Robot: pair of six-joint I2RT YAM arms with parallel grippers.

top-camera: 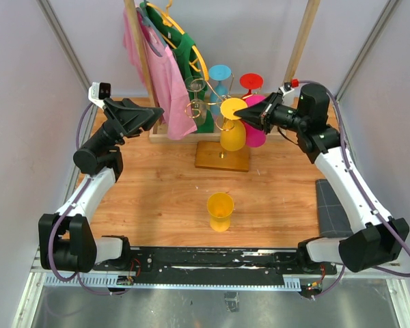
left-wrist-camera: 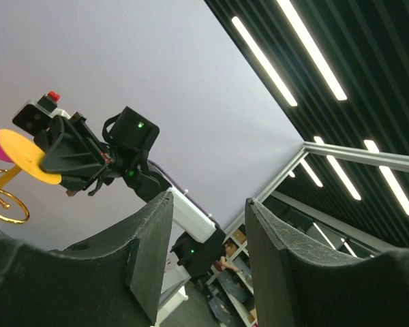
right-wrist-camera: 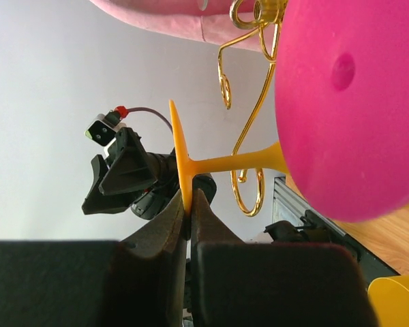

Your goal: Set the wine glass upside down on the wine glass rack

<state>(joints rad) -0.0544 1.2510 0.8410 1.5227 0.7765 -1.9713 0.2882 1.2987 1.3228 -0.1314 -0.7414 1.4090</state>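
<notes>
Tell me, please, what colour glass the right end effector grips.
Yellow-orange glass; the right wrist view shows it best.

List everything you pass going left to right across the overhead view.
left gripper → green shirt → upside-down yellow wine glass → right gripper, pinching that glass's foot → dark mat. Left out: pink shirt and pink glass, which overlap their neighbours.

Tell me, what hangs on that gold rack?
Upside-down: a yellow glass, foot pinched by the right gripper, and a pink glass. The blue glass shows its foot and part of its bowl; the red glass shows its foot, bowl covered.
</notes>
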